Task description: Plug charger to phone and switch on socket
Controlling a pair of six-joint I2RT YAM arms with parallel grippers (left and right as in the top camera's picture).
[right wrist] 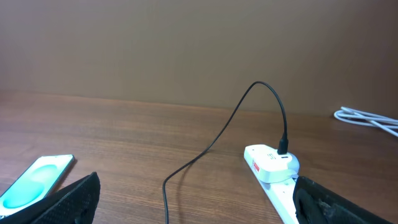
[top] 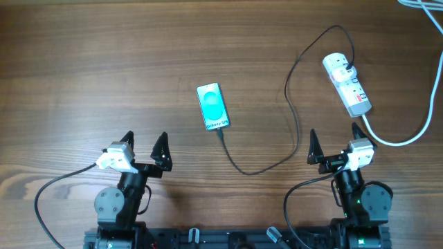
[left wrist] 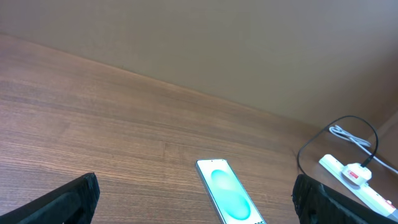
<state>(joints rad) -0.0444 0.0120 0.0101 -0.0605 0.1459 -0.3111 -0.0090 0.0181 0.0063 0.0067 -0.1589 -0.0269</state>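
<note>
Smooth brown wood, its grain plain and faintly sheened, makes the table (top: 83, 62) beneath me. The phone (top: 212, 106) at twelve o'clock shows glossy teal glass. At two o'clock, the socket (top: 346, 84) is shiny white plastic and the charger's cable matt black.

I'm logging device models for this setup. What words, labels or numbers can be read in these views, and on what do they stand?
On the phone: one line of small dark text on the white bottom border, reading "Galaxy S25" in the overhead view.
On the socket: red switches, no legible lettering.
On the charger and the table: none.
</note>
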